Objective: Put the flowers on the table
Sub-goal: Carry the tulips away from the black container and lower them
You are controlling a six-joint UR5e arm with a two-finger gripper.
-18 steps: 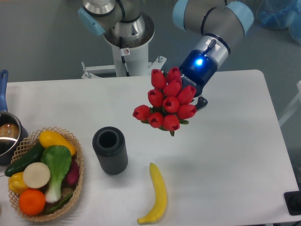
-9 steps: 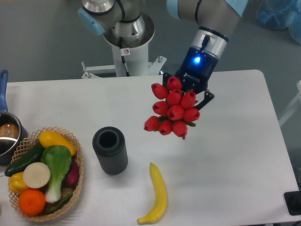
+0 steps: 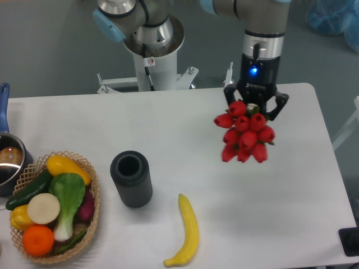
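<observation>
The flowers, a bunch of red tulip buds, hang in the air over the right half of the white table, buds toward the camera and slightly blurred. The stems are hidden behind the buds. My gripper sits just behind and above the bunch, its dark fingers spread on either side of the bunch's top, shut on the flowers' stems. A blue light glows on the wrist above it.
A dark grey cylindrical vase stands left of centre. A yellow banana lies near the front edge. A wicker basket of vegetables and a pot sit at the far left. The robot base stands behind the table.
The arm has swung the flowers to the right, and the wrist has turned from slanted to nearly vertical. The bunch stays in the gripper.
</observation>
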